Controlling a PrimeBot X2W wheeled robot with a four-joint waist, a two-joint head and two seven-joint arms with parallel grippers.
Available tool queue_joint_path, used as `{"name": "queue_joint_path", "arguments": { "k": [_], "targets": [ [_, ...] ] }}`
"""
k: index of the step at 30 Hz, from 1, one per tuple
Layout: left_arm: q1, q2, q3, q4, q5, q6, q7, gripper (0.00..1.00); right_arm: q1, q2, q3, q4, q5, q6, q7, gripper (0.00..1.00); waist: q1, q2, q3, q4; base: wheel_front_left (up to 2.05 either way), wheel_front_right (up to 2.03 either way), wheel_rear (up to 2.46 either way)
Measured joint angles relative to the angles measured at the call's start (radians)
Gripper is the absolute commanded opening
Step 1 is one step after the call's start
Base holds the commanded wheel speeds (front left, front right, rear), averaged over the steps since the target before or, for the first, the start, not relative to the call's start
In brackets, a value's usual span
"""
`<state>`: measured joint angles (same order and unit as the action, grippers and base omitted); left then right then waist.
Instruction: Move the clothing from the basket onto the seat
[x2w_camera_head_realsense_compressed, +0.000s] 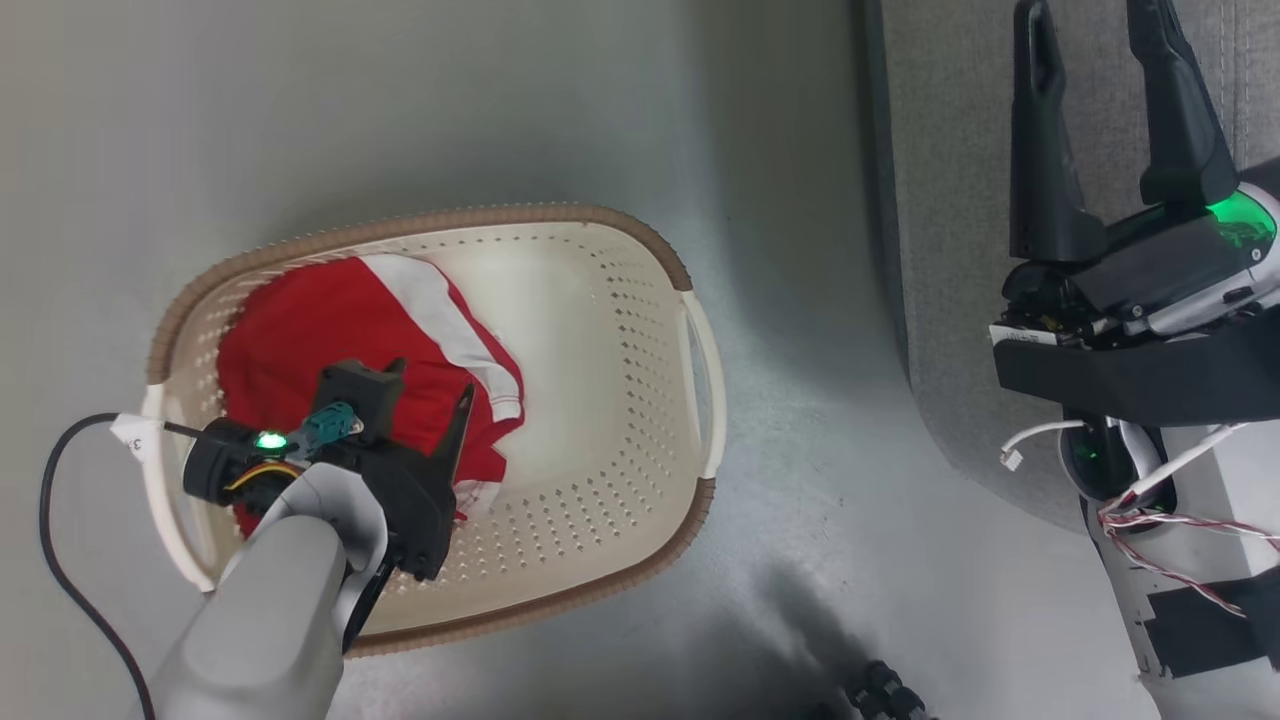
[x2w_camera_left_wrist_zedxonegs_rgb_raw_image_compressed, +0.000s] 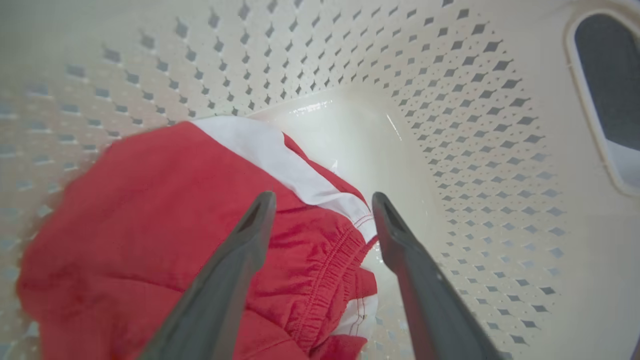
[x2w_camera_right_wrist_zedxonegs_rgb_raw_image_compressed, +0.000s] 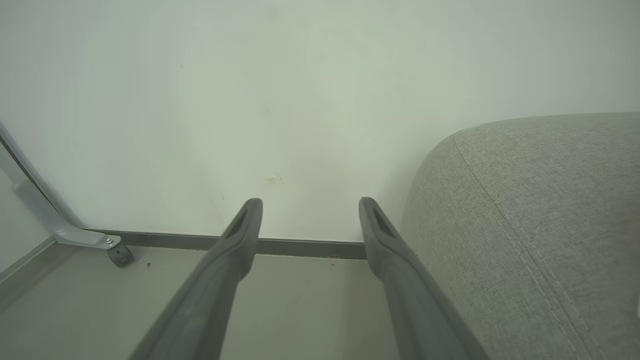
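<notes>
Hovering inside the oval cream-white perforated plastic basket (x2w_camera_head_realsense_compressed: 620, 330) with the brown woven-look rim, the left gripper (x2w_camera_left_wrist_zedxonegs_rgb_raw_image_compressed: 322, 200) is holding its two dark fingers spread apart over the crumpled red fabric clothing (x2w_camera_head_realsense_compressed: 330, 330) with white stripes. It is clamping nothing, and whether the tips are touching the cloth is unclear. The clothing is lying in the basket's left half. The right gripper (x2w_camera_head_realsense_compressed: 1090, 30) is pointing along the edge of the large grey upholstered seat (x2w_camera_head_realsense_compressed: 950, 250), with its fingers parted and empty, well apart from the basket.

Soft, even light; glare gleams inside the basket (x2w_camera_left_wrist_zedxonegs_rgb_raw_image_compressed: 350, 130), whose wall blurs toward the left wrist view's left edge.
</notes>
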<state>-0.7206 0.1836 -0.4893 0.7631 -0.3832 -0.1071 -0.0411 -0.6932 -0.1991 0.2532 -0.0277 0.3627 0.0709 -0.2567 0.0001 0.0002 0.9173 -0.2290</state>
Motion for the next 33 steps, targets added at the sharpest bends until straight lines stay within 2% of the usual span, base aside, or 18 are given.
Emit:
{"name": "queue_joint_path", "arguments": {
  "k": [23, 33],
  "targets": [
    [-0.109, 0.07, -0.092, 0.218, 0.084, -0.016, 0.125, 1.0, -0.078, 0.071, 0.02, 0.027, -0.03, 0.035, 0.0, 1.0, 0.0, -0.0001, 0.121, -0.139, 0.0, 0.0, 0.0],
    [-0.149, 0.061, -0.14, 0.284, 0.139, -0.015, 0.168, 1.0, -0.078, 0.08, 0.015, 0.044, -0.041, 0.044, 0.0, 1.0, -0.0003, -0.0003, 0.13, -0.167, 0.0, 0.0, 0.0]
  ]
}}
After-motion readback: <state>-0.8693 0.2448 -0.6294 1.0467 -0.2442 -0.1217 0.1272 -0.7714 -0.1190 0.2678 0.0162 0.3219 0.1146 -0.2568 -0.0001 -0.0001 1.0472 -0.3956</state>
